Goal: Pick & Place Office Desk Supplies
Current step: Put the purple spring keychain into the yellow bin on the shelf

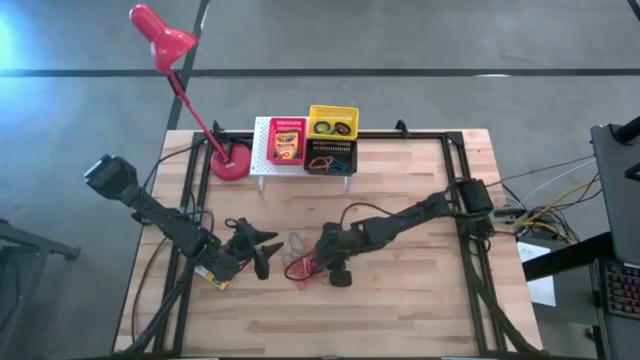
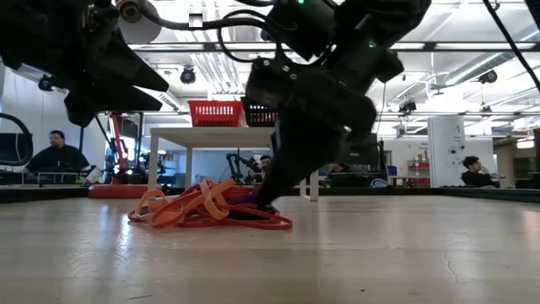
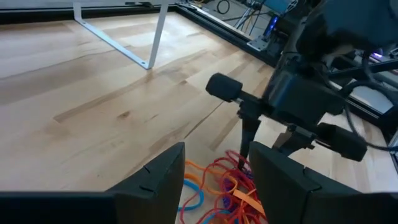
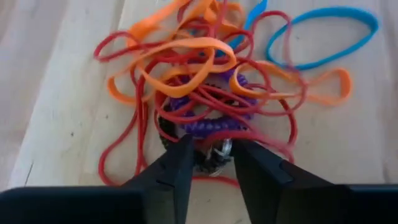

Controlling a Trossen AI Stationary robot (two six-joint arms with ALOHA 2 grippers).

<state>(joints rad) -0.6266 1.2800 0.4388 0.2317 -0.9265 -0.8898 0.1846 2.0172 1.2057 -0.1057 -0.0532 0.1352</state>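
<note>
Overhead, low and wrist views of a two-arm pick at a wooden table [image 1: 420, 290]. The right gripper [image 4: 210, 163] is lowered, tips at the tabletop, into a loose tangle of thin red and orange rubber bands [image 4: 199, 81] near the table's middle; the low posture suits a pick from a pile that lies flat. In the right wrist view its two dark fingers [image 4: 177, 168] stand narrowly apart, with a small gap between them. Just beyond the tips lies a purple coiled ring [image 4: 208, 109], wound through by red bands; strands cross the gap, but whether any is pinched cannot be told. A blue rubber band [image 4: 323, 37] lies at the pile's far edge, apart from the fingers.

The left gripper [image 3: 217, 180] hovers just beside the same pile, on the side opposite the right arm, fingers roughly half open and holding nothing; it appears placed to assist or to wait.

At the table's far edge a white perforated rack [image 1: 262, 150] carries the red plastic basket [image 1: 287, 140], yellow plastic basket [image 1: 332, 122] and black plastic basket [image 1: 331, 157], the probable destinations. A red desk lamp [image 1: 165, 40] stands beside it.
</note>
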